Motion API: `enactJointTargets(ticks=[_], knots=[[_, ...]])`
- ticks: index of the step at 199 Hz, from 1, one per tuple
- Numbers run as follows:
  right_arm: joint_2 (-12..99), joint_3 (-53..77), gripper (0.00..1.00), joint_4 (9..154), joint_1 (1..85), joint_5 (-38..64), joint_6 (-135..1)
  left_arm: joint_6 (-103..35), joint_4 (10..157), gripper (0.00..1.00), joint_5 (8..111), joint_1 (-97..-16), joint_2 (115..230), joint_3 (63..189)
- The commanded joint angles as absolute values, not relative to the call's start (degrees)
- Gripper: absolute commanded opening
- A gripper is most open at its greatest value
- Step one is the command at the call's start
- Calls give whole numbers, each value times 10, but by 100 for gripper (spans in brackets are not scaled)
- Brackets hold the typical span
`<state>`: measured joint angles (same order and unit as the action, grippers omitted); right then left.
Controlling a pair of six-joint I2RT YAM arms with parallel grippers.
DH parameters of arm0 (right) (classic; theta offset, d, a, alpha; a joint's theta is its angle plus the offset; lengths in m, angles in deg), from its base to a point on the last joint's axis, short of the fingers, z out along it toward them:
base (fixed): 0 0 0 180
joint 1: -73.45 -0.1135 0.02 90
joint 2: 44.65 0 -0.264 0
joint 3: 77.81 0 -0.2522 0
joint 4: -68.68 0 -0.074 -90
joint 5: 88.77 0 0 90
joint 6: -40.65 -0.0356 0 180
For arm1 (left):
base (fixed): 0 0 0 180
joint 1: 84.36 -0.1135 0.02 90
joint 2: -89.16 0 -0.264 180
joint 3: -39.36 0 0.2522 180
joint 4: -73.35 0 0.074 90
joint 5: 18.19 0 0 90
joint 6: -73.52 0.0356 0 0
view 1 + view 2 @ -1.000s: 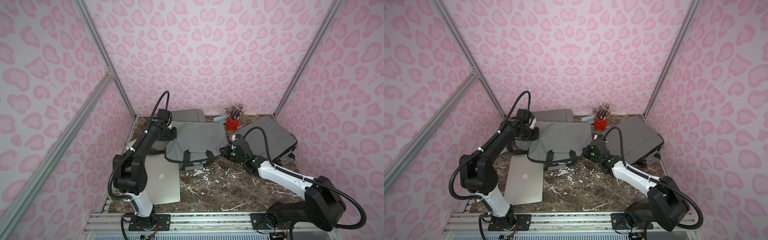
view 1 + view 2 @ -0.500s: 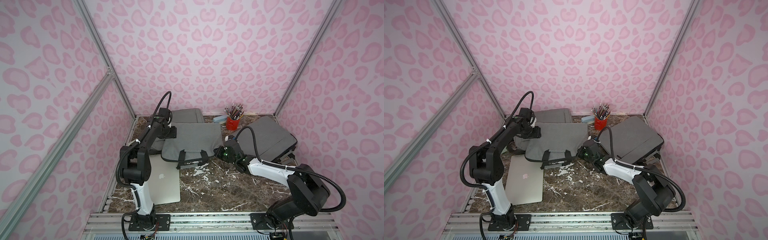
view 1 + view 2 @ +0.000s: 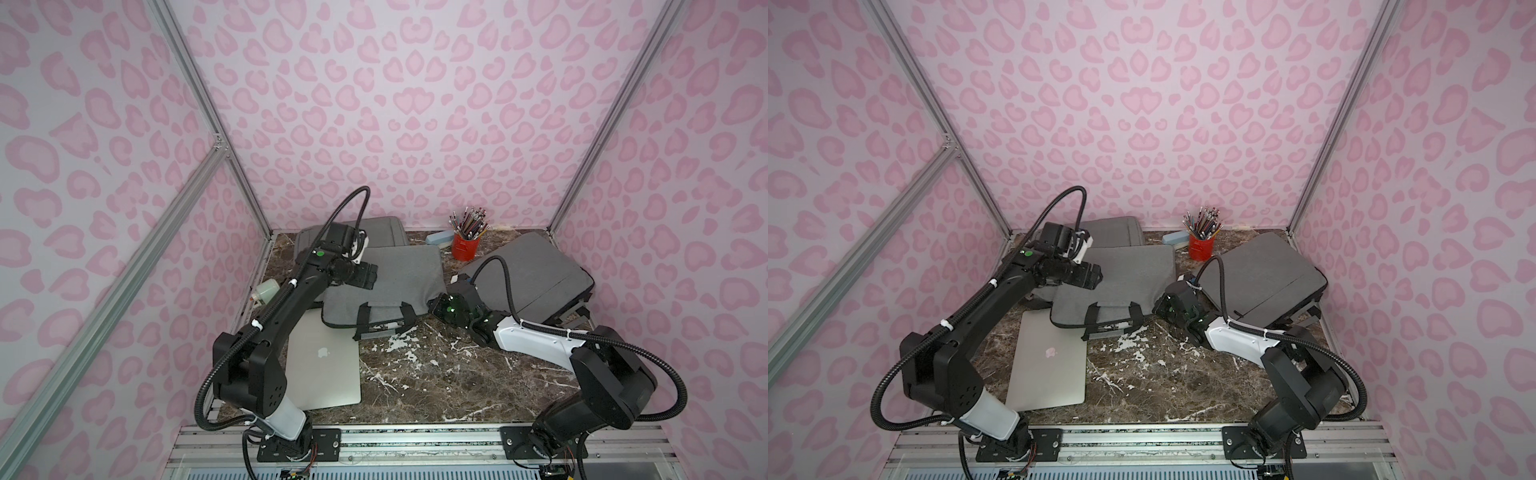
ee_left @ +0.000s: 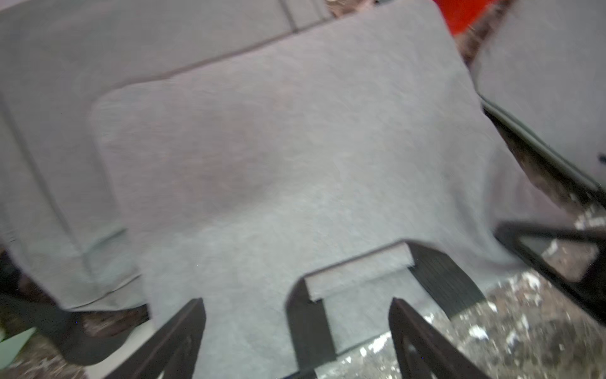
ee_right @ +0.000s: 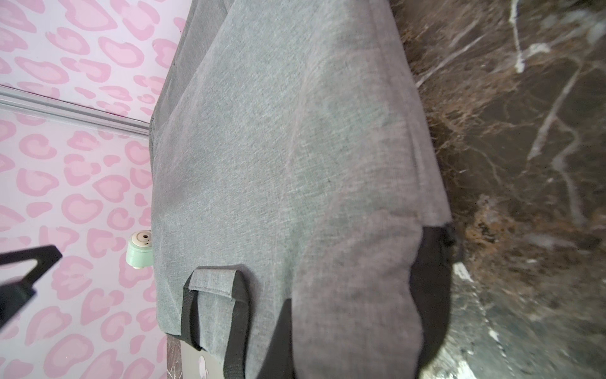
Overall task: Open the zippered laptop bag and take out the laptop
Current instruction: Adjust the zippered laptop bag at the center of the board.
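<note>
On counter, in a top view: laptop bag mid-counter toward back edge; laptop outside it, flat near front-left corner. Right tool at bag's right corner, closed; grip on fabric unclear. Left wrist: left tool jaws wide apart, empty, above bag. Right wrist: bag fills view.

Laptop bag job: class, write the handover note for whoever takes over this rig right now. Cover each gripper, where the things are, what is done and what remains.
Left gripper: open, over the laptop bag, holding nothing.
Right gripper: shut, at the bag's right corner; whether it pinches the fabric cannot be told.
Laptop: out of the bag, lid closed, flat on the table on the left arm's side, its far edge at the bag.
Done: the laptop is out.
Left: probably more work on the bag with the left gripper, then to let go of the bag, if it is held, and draw both arms back.
</note>
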<state>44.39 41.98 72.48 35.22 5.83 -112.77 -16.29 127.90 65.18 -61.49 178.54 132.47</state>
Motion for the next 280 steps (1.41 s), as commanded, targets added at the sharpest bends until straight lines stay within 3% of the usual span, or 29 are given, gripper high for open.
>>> enactJointTargets(ticks=[1,83,122,147,192,210,235,280], knots=[[443,417,0,689,351,107,-1129,-100,1185,91,600,-570,1747,1259],[434,425,0,658,364,165,-1150,-17,1052,87,588,-471,1760,1153],[427,426,0,661,372,180,-1151,6,1042,81,642,-454,1801,1155],[427,430,0,659,374,186,-1155,9,1037,71,672,-451,1824,1164],[426,427,0,676,374,178,-1139,11,1052,41,682,-450,1825,1183],[425,428,7,677,375,175,-1133,15,1053,20,672,-451,1818,1183],[418,425,21,687,375,169,-1120,20,1074,4,675,-452,1822,1197],[363,432,50,749,387,124,-1034,27,1094,2,648,-466,1820,1219]])
